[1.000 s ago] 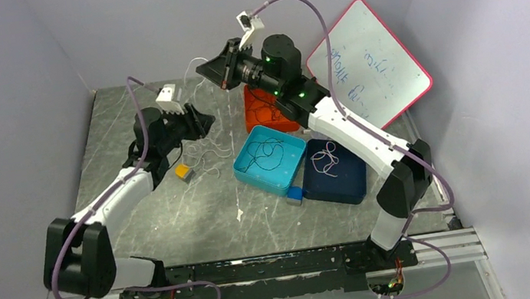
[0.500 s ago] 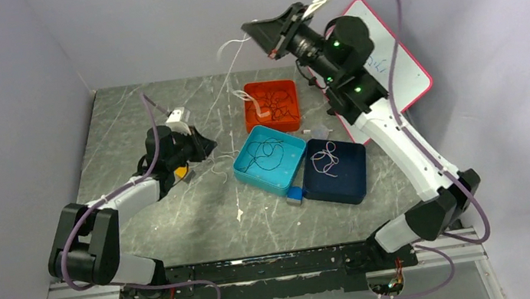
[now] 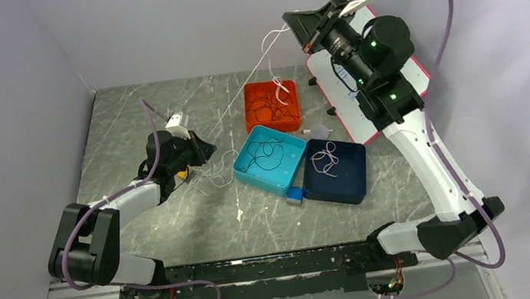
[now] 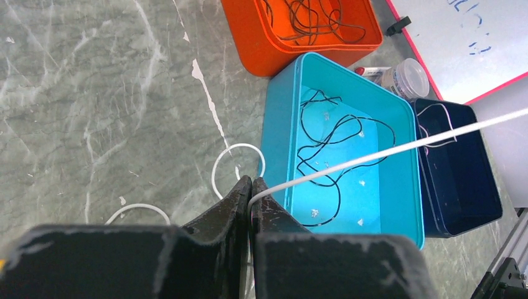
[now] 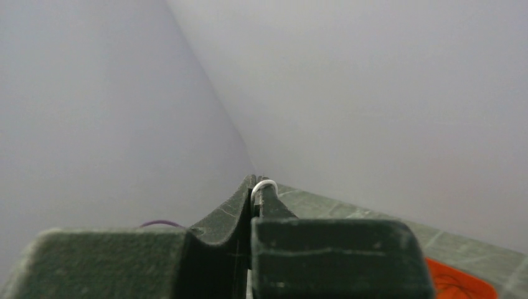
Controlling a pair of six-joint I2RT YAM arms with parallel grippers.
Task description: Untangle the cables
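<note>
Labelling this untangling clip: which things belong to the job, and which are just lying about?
Job: white cable, pinched by left gripper and right gripper; other cables in orange bin, teal bin, navy bin.
Lying about: whiteboard, clear jar, small blue block.

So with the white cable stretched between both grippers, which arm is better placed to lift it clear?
Probably the right: the right gripper grips the white cable high in the air, while the left gripper pinches it low near the table, better suited as anchor.

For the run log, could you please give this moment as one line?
left tool: shut on white cable | right tool: shut on white cable, held high | white cable: stretched between tools
</note>
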